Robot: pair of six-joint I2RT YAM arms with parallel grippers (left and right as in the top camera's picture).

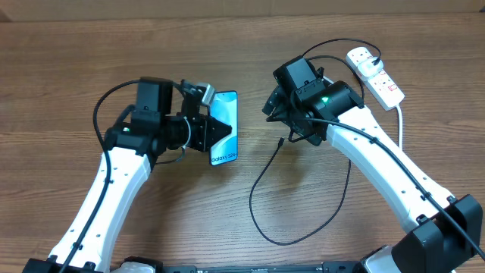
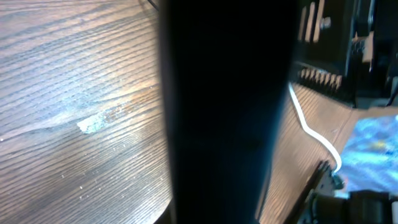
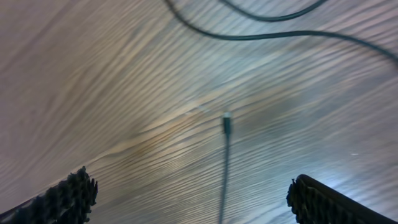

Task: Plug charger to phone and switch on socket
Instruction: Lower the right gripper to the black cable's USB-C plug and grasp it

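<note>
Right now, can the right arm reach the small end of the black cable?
Probably yes: the open right gripper hangs above the cable tip, which lies free on the table, nothing between.

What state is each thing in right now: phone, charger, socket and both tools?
phone, screen lit, face up, nothing plugged in.
charger, connector lying loose, not held; other end runs to the socket.
socket, switch position too small to tell.
left tool, shut on the phone's edge.
right tool, open, empty, above the connector.
</note>
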